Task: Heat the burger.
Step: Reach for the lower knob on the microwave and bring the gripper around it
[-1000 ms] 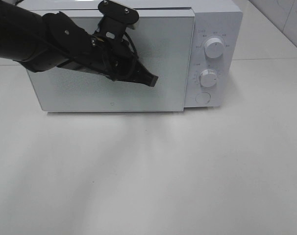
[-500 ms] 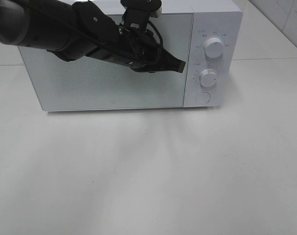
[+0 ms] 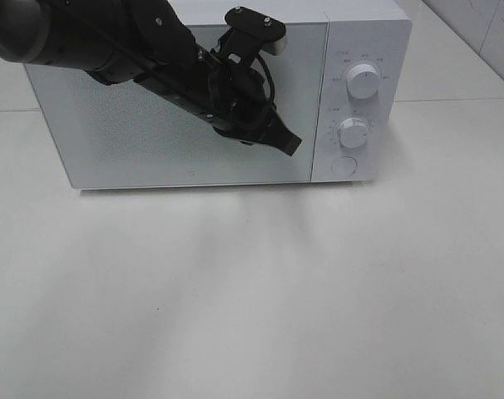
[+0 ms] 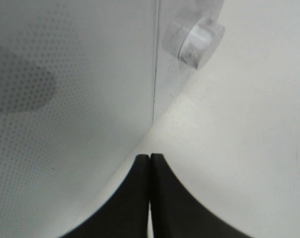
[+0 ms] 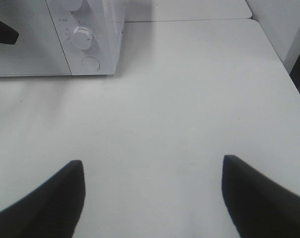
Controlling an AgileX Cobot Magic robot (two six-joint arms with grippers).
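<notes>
The burger is out of view. A white microwave (image 3: 352, 50) stands at the back of the table with its door (image 3: 111, 125) closed. My left gripper (image 3: 290, 144) is shut, its black tips pressed together, and hangs in front of the door's right edge, just left of the control panel. In the left wrist view the shut fingertips (image 4: 140, 173) point toward the seam between door and panel, with a round white knob (image 4: 197, 39) beyond. My right gripper (image 5: 152, 198) stands open over bare table, off to the right of the microwave (image 5: 90, 29), holding nothing.
The panel carries two white knobs (image 3: 363, 82) (image 3: 353, 131) and a round button (image 3: 343, 166). The white table (image 3: 252, 291) stretches in front of the microwave. A wall edge shows at the far right (image 5: 288, 29).
My left arm has swung right across the closed door and then dipped lower, its tip now near the door's right edge. The right gripper has stayed open and still.
</notes>
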